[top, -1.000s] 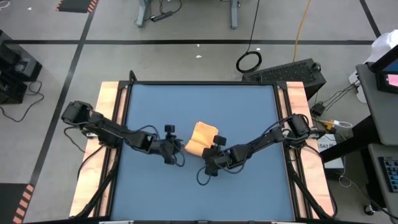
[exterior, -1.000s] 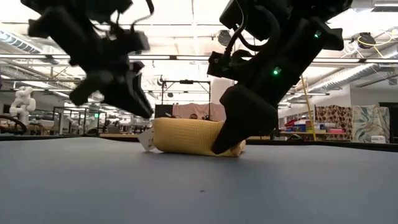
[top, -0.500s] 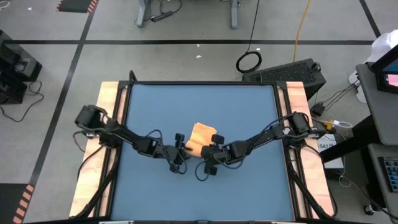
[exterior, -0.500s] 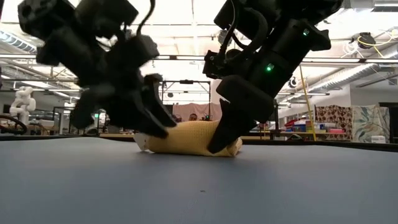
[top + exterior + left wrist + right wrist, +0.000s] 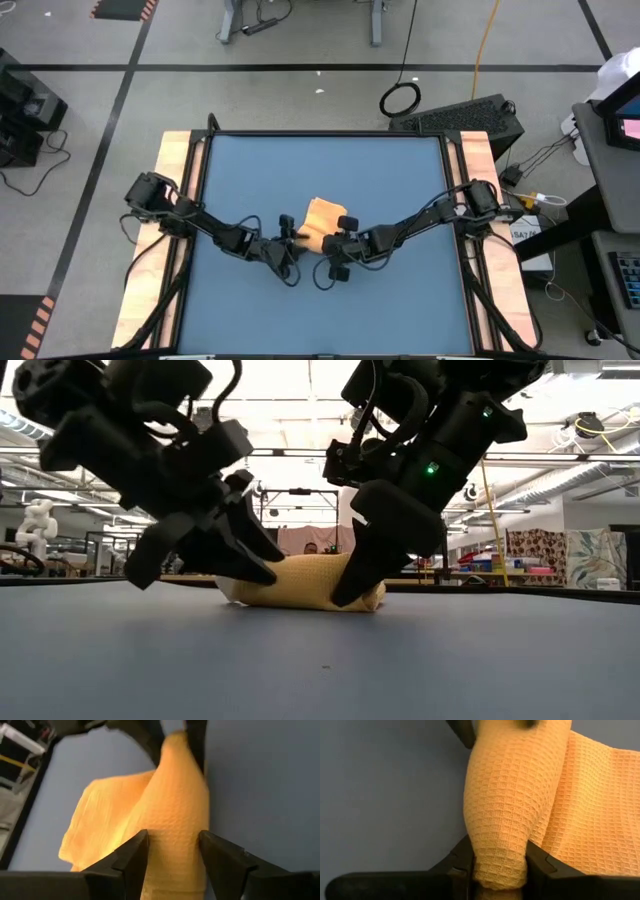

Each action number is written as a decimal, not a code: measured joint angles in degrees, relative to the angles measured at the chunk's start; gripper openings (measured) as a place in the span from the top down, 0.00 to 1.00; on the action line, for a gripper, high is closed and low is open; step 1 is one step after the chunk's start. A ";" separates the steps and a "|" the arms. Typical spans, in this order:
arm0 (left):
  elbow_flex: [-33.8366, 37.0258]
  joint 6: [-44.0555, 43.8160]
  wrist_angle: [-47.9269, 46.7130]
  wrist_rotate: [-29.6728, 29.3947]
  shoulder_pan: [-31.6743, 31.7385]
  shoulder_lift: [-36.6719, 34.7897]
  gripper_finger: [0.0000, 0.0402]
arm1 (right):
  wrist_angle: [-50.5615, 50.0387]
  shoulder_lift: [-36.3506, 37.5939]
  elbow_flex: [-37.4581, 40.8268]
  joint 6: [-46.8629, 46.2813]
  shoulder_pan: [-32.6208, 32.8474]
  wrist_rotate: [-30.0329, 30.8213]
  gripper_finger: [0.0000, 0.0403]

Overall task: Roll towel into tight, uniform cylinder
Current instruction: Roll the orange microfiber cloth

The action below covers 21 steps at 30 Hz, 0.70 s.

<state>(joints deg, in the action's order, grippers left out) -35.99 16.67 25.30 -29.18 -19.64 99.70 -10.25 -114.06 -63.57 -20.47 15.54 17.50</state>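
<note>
The right gripper [image 5: 500,870] has its two dark fingers pinched tight on one end of the towel [image 5: 515,800], the waffle-weave roll squeezed between them. At the other end the left gripper [image 5: 174,855] stands with its fingers spread to either side of the roll; the cloth sits between them, and from here I cannot say for sure whether they press it or only flank it. Looking across the table [image 5: 320,660], the towel [image 5: 305,582] lies as a short orange-yellow cylinder flat on the blue surface, both arms leaning down over its ends. From above, the towel [image 5: 320,221] is near the middle of the table [image 5: 400,170], part of it unrolled and spread flat toward the far side, with the left gripper [image 5: 290,238] and right gripper [image 5: 335,243] just beside each other at its near edge
</note>
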 joint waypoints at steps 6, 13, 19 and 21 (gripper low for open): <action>-0.07 -3.87 -0.77 5.11 2.91 0.40 0.43 | 0.06 0.00 0.00 0.18 -0.01 -0.29 0.79; -0.11 -2.90 -1.70 5.77 4.77 0.40 0.28 | 0.14 0.00 0.02 0.99 -0.03 -0.66 0.79; -0.11 -4.15 -2.33 13.50 8.47 0.35 0.34 | 0.17 0.00 0.03 2.56 -0.03 -0.72 0.78; -0.17 -4.32 -3.21 15.28 9.37 0.31 0.40 | 0.12 0.17 0.04 3.00 -0.03 -0.43 0.78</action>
<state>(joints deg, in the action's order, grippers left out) -36.16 12.35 22.09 -13.90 -10.27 100.01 -10.14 -113.89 -63.53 -17.47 15.51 17.06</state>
